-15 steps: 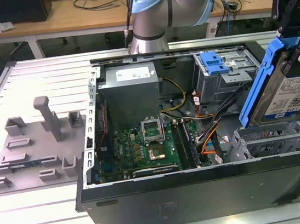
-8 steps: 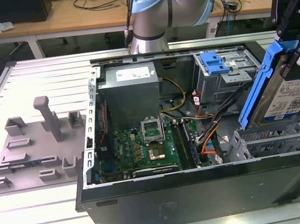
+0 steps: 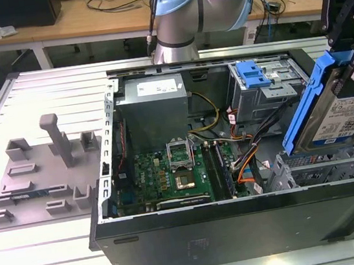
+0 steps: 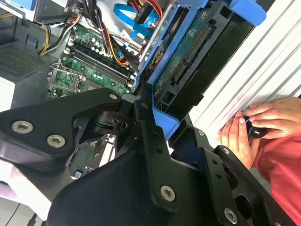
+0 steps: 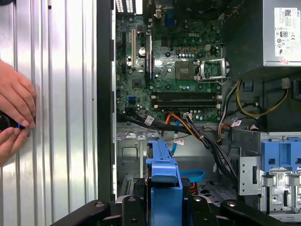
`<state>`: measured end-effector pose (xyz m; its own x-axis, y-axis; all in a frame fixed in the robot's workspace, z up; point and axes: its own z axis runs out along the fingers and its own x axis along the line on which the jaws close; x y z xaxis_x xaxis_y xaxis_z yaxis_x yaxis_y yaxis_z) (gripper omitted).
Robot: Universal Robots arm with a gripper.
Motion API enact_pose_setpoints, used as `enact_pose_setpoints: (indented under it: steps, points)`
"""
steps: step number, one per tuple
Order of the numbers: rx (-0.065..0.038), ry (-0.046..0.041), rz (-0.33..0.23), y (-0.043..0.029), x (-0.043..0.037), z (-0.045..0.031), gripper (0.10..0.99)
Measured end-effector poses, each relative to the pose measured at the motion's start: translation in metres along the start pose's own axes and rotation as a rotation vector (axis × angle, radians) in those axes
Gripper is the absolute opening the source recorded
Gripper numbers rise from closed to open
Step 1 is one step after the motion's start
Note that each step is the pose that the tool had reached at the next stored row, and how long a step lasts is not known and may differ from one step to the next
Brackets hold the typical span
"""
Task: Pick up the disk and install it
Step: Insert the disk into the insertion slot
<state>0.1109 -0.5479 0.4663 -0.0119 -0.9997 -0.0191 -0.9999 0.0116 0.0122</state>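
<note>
- The gripper (image 3: 352, 57) is clamped shut on the disk (image 3: 341, 114), gripping its upper end.
- The disk hangs tilted over the open computer case (image 3: 242, 228), toward the exterior view's right.

The disk (image 3: 336, 108), a flat silver hard drive edged by a bright blue plastic frame, carries a white-and-blue printed label (image 3: 351, 119) on its face in the exterior view; its lines are too fine to read. The grey metal power supply box (image 5: 263, 47) bears a white sticker (image 5: 282, 27) with rows of small marks and symbols, seen in the first wrist view. The green circuit board (image 5: 178, 61) shows one short white printed word near its upper middle and tiny white lettering elsewhere. Small white tags (image 5: 149, 120) hang on the cables, unreadable.
</note>
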Motion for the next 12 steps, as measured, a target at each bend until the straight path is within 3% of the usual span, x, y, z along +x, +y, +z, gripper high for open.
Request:
enact_pose_setpoints:
  steps: [12]
  points:
    - [0.000, 0.0001, 0.000, -0.0009, 0.0016, 0.0055, 0.365]
